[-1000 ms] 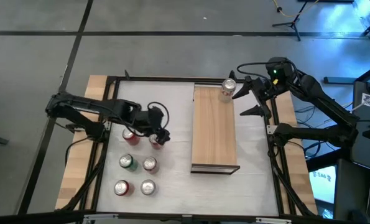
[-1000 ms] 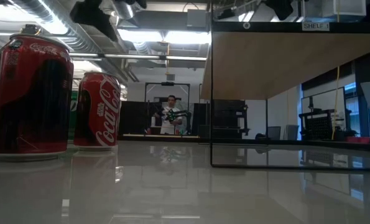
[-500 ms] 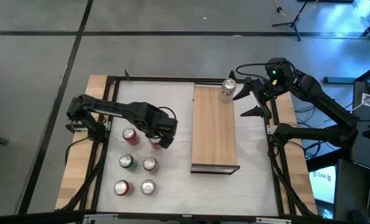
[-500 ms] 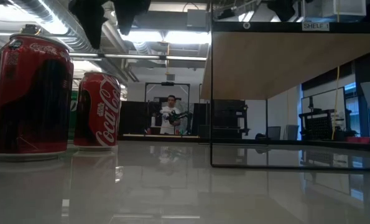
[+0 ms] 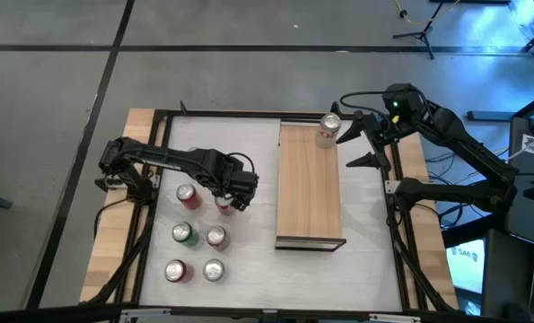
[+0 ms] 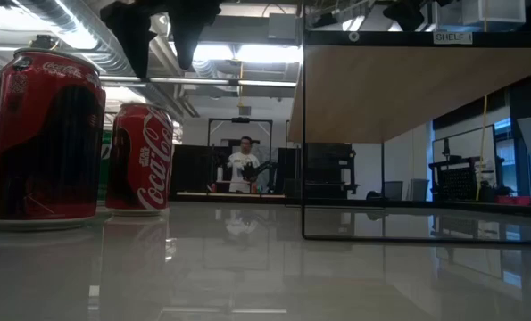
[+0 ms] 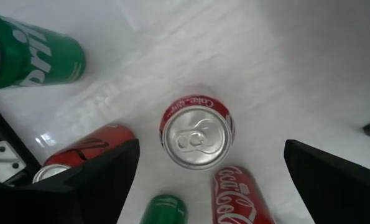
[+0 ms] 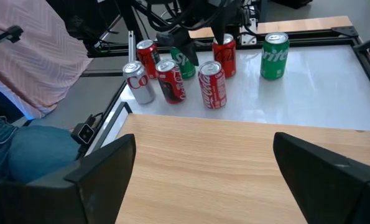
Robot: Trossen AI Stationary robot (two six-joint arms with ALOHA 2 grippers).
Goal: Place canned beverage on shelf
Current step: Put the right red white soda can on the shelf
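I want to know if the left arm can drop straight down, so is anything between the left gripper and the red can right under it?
Nothing visible. The left gripper hangs open directly above the upright red can, its fingers wide to either side. Other cans lie close around it, including a green can, but none covers its top.

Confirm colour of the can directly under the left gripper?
Red with a silver top, a Coca-Cola can. Left wrist view shows it best.

Ceiling lights [image 6: 247, 52] glare bright above the cola can [image 6: 42, 134], whose face stays dim; the glossy bench [image 6: 265, 267] mirrors them.
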